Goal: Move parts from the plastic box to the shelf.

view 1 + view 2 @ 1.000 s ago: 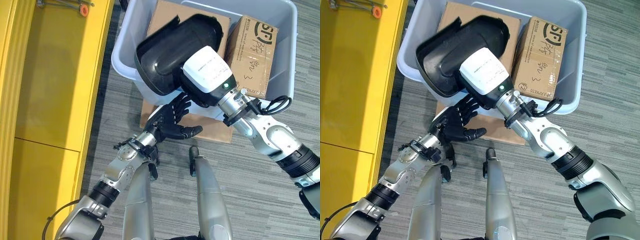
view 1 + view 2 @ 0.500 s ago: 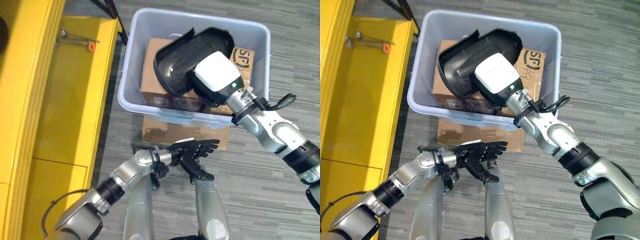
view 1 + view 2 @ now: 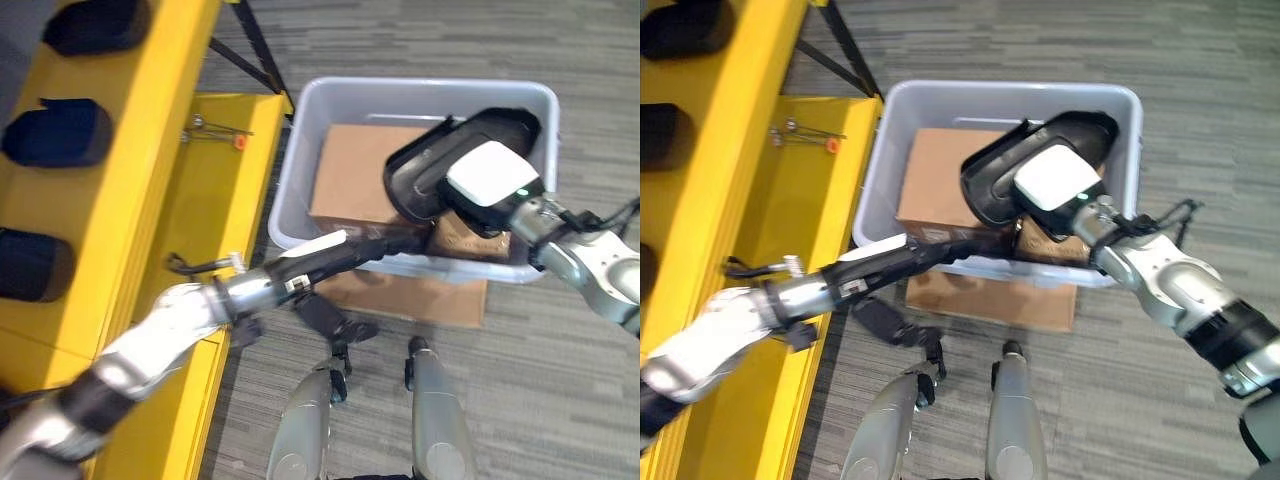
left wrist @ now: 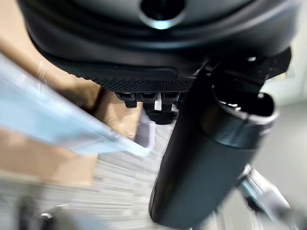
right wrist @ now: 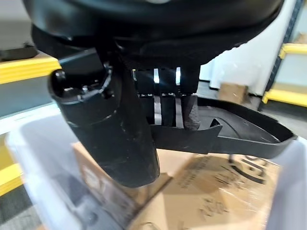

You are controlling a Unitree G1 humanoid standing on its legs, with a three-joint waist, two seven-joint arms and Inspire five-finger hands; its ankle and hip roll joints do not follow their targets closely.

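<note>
Setting: I appear to be in a warehouse or parts-storage area of a workshop. Evidence: beside me on my left stands a yellow metal shelf [image 3: 190,200] with dark moulded parts [image 3: 60,135] lined up on its upper level. On the floor ahead sits a grey plastic box [image 3: 300,180] holding brown cardboard cartons [image 3: 350,185], one wrapped in clear film, and my right hand holds a black moulded part [image 3: 1040,160] over the box. The floor is grey striped carpet tile [image 3: 560,400]. My right wrist view shows more yellow racking [image 5: 288,48] and a carton against a pale wall, though blurred, so probably another storage bay.
</note>
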